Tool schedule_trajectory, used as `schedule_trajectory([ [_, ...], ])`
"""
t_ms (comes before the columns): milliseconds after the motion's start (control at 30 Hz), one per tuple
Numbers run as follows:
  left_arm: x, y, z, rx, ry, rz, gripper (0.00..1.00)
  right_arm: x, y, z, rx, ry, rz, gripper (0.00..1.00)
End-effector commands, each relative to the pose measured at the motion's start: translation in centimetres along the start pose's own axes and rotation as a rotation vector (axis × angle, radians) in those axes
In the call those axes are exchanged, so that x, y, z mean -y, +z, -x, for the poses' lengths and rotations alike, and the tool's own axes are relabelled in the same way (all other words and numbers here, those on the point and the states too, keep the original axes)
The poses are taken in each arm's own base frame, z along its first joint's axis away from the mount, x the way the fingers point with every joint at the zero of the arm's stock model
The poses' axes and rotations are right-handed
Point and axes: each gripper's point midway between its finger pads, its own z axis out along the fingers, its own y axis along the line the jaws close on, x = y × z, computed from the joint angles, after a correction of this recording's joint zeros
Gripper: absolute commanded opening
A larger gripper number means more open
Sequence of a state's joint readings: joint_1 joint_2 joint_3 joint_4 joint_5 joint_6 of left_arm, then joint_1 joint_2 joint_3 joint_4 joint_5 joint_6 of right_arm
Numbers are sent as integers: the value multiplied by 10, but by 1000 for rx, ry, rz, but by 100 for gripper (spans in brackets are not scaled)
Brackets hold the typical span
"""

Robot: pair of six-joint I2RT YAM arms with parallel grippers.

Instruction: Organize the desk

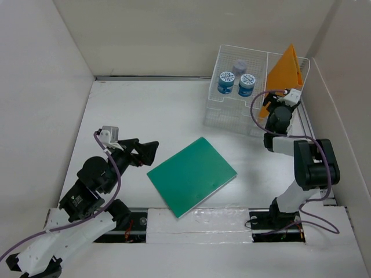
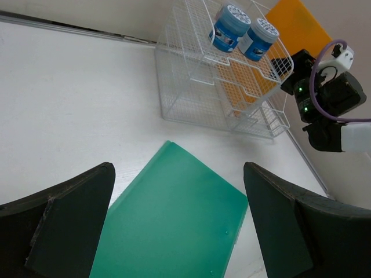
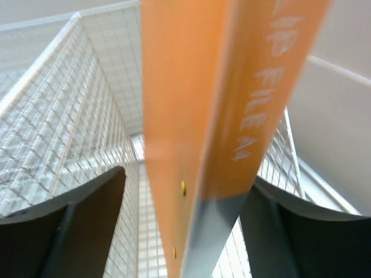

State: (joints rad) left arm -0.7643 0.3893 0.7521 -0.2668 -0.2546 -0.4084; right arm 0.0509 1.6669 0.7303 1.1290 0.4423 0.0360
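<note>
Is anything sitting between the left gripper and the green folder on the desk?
Nothing visible does. The left gripper hangs open just left of the green folder, with only desk between them. The rack stands well off at the back right.

light: bright, even | shadows: faint, soft | blur: orange file (image 3: 191, 87) near lens | desk (image 1: 145, 116) washed pale
</note>
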Motion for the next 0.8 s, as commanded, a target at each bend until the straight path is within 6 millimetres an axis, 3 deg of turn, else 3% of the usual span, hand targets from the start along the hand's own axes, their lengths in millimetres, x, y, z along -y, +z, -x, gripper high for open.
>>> schedule_trajectory([
  [0, 4, 7, -2, -12, 7, -9, 89, -12, 1, 14, -22, 71, 24, 82],
  [67, 3, 9, -6, -27, 10, -3, 89, -14, -1, 43, 1, 107, 28, 93],
  [100, 4, 10, -5, -28, 9, -4, 89, -14, 0, 40, -18, 98, 27, 96],
  [167, 5, 12, -9, -42, 12, -6, 87, -18, 0, 90, 40, 146, 31, 100],
  [200, 4, 15, -13, -59, 7, 2, 85, -20, -4, 86, -27, 126, 29, 100],
  [233, 5, 17, -15, -70, 6, 4, 83, -20, -6, 98, -40, 155, 19, 100],
  [267, 6, 20, -19, -88, 2, 2, 76, -20, -11, 135, 3, 196, 5, 100],
  [300, 5, 25, -28, -131, -12, 23, 72, -21, -20, 129, -60, 206, 0, 100],
  [333, 7, 27, -31, -148, -23, 21, 66, -22, -28, 135, -75, 209, 8, 100],
  [367, 14, 28, -39, -183, -43, -12, 52, -22, -42, 154, -59, 223, 24, 100],
  [433, 20, 35, -55, -214, -114, -37, 42, -38, -69, 142, -112, 261, 77, 100],
  [500, 30, 43, -66, -225, -193, -82, 39, -37, -101, 123, -169, 290, 84, 98],
  [533, 26, 46, -81, -254, -203, -68, 39, -50, -117, 114, -206, 327, 126, 92],
  [567, 22, 50, -85, -251, -213, -41, 39, -54, -131, 103, -241, 347, 150, 66],
  [600, 21, 55, -95, -270, -225, -21, 39, -58, -148, 103, -260, 392, 188, 50],
  [633, 19, 57, -101, -279, -225, -6, 39, -59, -165, 77, -321, 391, 210, 35],
  [667, 23, 58, -107, -295, -221, -8, 40, -74, -185, 68, -375, 410, 283, 10],
  [700, 26, 64, -121, -331, -217, -5, 41, -84, -214, 46, -468, 406, 371, 1],
  [733, 27, 64, -121, -329, -218, -7, 41, -81, -218, 42, -473, 425, 367, 1],
  [767, 23, 67, -125, -334, -216, 11, 42, -95, -242, 33, -541, 440, 462, 0],
])
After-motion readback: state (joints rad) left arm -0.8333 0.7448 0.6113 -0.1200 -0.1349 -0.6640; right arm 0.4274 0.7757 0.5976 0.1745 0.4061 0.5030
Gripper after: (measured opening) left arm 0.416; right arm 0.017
